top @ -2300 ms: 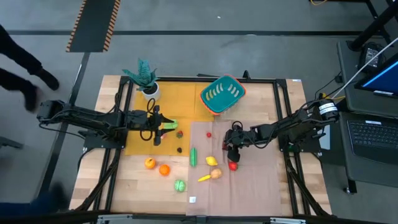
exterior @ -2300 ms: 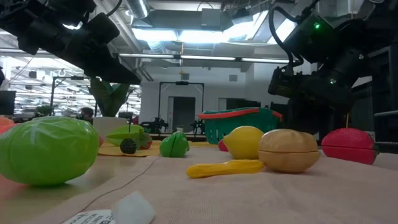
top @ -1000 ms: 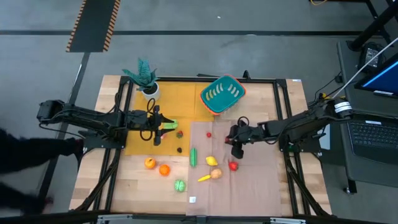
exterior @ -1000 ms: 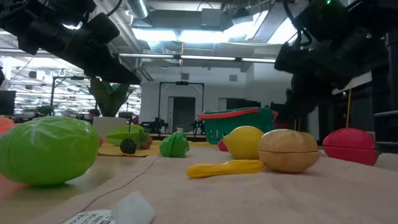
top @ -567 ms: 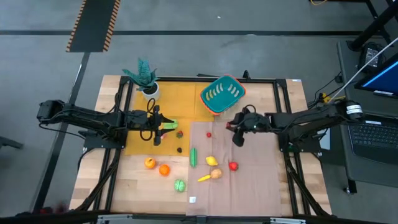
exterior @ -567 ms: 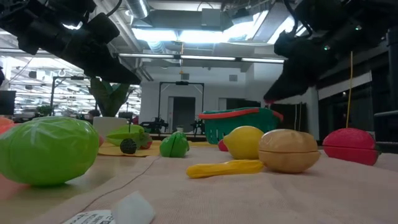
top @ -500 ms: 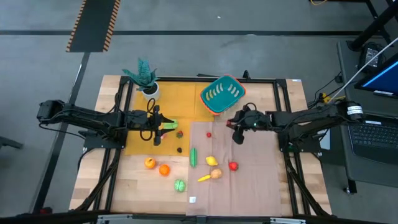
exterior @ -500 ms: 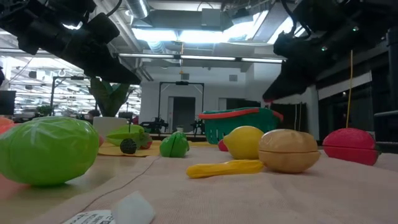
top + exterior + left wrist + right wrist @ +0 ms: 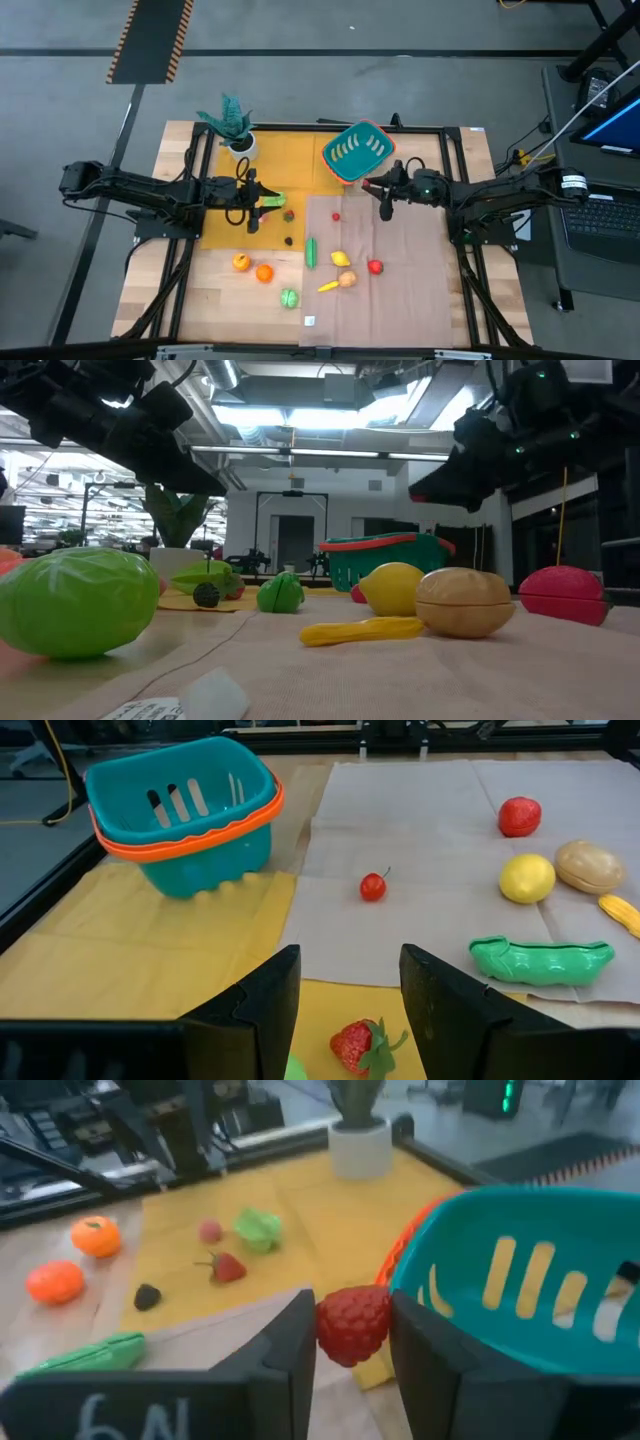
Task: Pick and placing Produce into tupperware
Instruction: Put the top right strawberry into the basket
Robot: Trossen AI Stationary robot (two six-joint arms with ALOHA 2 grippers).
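Note:
The teal tupperware [image 9: 358,150] with its orange rim stands at the table's far middle, tilted on the yellow mat's edge. My right gripper [image 9: 374,188] hovers just off its near right side, shut on a red bumpy berry [image 9: 352,1325]. Loose produce lies on the brown cloth: a cherry [image 9: 336,215], a green pod [image 9: 311,251], a lemon [image 9: 342,258], a potato [image 9: 348,279] and a red fruit [image 9: 375,266]. Two orange fruits [image 9: 252,267] and a green one [image 9: 289,297] lie on the wood. My left gripper [image 9: 345,1010] waits open over the mat, above a strawberry [image 9: 355,1045]. My right gripper pinches the red berry by its two sides [image 9: 326,1328] between its two fingers. The fingers lie nearly level and reach in from the table's right. The berry is lifted clear of the table, beside the tupperware's rim [image 9: 405,1255].
A potted plant [image 9: 232,122] stands at the far left corner of the yellow mat [image 9: 290,165]. A blackberry [image 9: 289,240] and a green piece [image 9: 273,202] lie on the mat near my left gripper. A white tag [image 9: 309,321] lies near the front edge.
My right gripper has carried the red berry from over the brown cloth toward the table's far edge and up to the tupperware's side, rising well up and tipping from pointing steeply down to nearly level. The produce on the table has stayed put.

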